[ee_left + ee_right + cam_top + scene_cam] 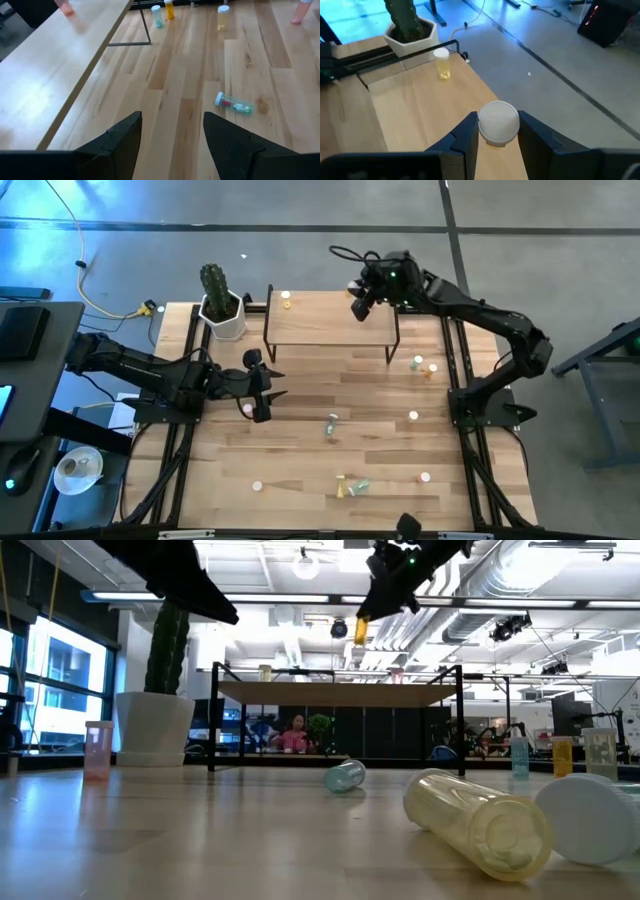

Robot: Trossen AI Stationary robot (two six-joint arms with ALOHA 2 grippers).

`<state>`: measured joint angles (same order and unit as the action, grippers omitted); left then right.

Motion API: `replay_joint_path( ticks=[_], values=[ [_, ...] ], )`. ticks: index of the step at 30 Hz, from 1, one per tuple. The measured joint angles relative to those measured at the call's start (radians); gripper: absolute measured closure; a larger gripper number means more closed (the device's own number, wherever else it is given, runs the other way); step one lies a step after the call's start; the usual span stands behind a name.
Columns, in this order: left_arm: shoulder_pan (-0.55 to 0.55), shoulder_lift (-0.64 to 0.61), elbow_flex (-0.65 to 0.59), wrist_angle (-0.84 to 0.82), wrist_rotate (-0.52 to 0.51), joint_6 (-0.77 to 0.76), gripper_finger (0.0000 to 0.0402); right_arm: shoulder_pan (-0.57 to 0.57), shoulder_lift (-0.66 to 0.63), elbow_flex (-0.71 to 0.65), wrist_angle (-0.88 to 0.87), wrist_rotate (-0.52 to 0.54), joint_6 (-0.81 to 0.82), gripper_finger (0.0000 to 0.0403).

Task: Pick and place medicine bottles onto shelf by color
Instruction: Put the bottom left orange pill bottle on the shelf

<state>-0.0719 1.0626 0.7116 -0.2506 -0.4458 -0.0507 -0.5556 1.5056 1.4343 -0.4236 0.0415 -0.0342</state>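
The right claw (497,131), clamped on an upright orange bottle (360,631), hangs directly above the shelf (330,320).

You saw even overhead light, ceiling lamps (305,565) glaring in the low view; blue window glow washed the floor (60,240), and the nearest yellow bottle (478,823) lay soft, out of focus.

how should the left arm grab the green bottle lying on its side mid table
Grip the green bottle across its body, coming straight down from above. It lies flat on the tabletop, its white cap at one end, so set the jaws either side of the cylinder, not end to end. The left gripper is open and the space around the bottle looks free.
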Motion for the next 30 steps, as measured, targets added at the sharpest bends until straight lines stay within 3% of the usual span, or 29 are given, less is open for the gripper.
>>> replay_joint_path(
  ticks=[16,30],
  values=[
    [0.000,0.000,0.000,-0.039,0.016,-0.025,0.0200,-0.023,0.160,0.004,-0.020,-0.049,0.034,0.0299],
    [0.000,0.000,0.000,-0.039,0.016,-0.025,0.0200,-0.027,0.204,0.004,-0.016,-0.019,0.026,0.0299]
  ],
)
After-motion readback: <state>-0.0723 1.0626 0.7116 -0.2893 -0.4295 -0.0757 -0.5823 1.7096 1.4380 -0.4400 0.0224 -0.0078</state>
